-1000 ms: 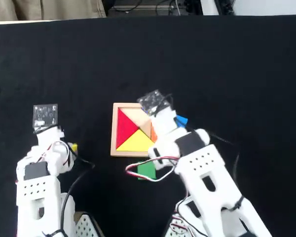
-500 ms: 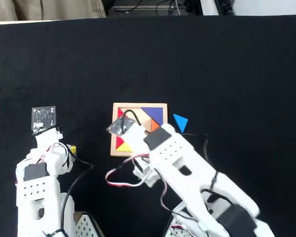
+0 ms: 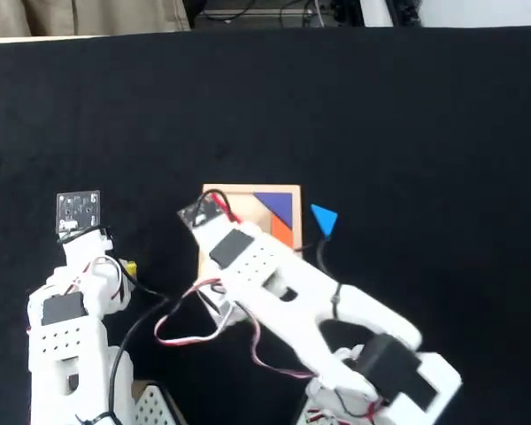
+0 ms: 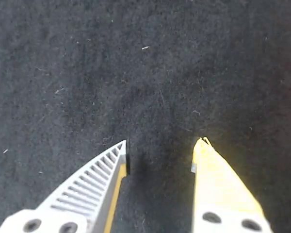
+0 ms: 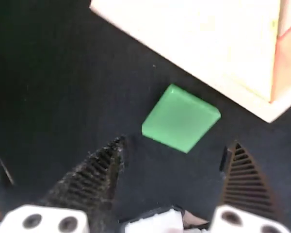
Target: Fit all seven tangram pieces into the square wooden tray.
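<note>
The left arm (image 3: 66, 323) stands folded upright at the near left side, its wrist bent over so the left pincer (image 4: 160, 145) points down at a slant, jaws spread apart. The right arm (image 3: 283, 288) stretches low and slantwise from its base at the near right toward the middle. The right pincer (image 5: 177, 145) also faces down with jaws wide apart, seemingly hanging just above the surface.

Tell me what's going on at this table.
Two robot arms are at a tangram puzzle. The right gripper hangs open just over a green square piece lying on the black cloth beside the square wooden tray, not gripping it yet. The tray already holds some pieces, among them a dark blue piece and an orange piece; a light blue triangle lies outside it. The left gripper is open over bare cloth, holding nothing.
</note>
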You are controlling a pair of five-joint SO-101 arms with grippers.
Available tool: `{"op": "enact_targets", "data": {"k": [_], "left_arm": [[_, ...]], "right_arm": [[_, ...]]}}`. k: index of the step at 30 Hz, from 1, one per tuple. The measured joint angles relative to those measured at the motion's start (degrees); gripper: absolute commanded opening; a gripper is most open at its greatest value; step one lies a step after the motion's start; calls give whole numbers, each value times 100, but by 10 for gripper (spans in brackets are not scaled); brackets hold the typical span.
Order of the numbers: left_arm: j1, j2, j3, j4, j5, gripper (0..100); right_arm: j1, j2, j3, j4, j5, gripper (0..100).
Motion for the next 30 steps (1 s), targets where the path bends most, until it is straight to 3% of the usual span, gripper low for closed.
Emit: {"op": "enact_targets", "data": {"k": [13, 19, 30], "left_arm": [[167, 0, 35, 0, 0, 220], [264, 0, 35, 0, 0, 220], [281, 0, 35, 0, 0, 220]], "right_arm": [[264, 1363, -141, -422, -62, 312], [281, 1363, -149, -422, 97, 142], [378, 1451, -352, -176, 721, 152]]}}
